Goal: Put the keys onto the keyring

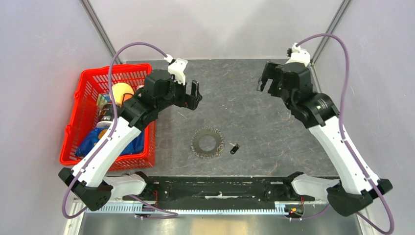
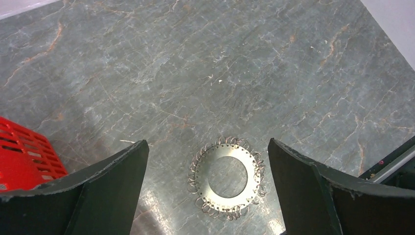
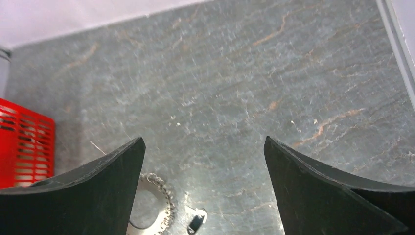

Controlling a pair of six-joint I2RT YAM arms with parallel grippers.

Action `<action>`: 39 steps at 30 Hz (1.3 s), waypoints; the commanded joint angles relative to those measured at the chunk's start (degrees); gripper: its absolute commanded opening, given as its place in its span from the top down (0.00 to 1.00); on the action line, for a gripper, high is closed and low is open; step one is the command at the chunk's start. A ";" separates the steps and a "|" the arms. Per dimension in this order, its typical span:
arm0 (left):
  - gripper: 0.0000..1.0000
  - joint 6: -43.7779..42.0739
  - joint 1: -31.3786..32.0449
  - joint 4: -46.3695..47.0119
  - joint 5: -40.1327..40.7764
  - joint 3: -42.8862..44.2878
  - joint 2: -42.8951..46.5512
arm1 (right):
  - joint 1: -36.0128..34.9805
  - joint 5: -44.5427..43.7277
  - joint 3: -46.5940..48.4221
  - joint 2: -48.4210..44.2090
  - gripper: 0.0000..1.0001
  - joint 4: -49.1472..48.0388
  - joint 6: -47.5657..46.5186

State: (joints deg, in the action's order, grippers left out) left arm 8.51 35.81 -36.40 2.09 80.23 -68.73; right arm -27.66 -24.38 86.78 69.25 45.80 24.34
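At the far left, a red basket (image 1: 84, 87) holds assorted items. Beside it, the left gripper (image 1: 194, 96) hangs above the grey table (image 1: 254, 122) with its fingers spread wide, grasping nothing and touching nothing. Its wrist view frames the keyring (image 1: 198, 145) on the surface below, between the two fingers. That keyring lies flat near the table's middle front. Just to its right, not touching it, lies the small black-headed key (image 1: 234, 148). Farther right and toward the back, the right gripper (image 1: 268, 84) is likewise fully spread, empty and clear of the surface.
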 commanded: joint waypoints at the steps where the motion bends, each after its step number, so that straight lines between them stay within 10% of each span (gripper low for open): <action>1: 0.01 1.50 0.13 -0.99 -0.19 -0.33 2.44 | -0.16 -3.16 0.18 -2.69 0.01 -2.46 4.00; 21: 0.03 6.27 2.29 -2.13 -10.87 -4.21 1.33 | -0.20 10.79 -10.90 -8.47 0.01 -0.56 -4.13; 39: 0.13 11.13 16.04 -0.86 5.81 -5.47 -11.29 | -0.15 24.20 -17.13 -10.43 0.08 3.52 -1.84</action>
State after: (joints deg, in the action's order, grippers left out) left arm 17.06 51.79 -40.14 4.27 75.02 -77.41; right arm -27.66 -4.23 71.07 60.84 50.46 21.52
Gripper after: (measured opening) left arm 0.897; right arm 0.926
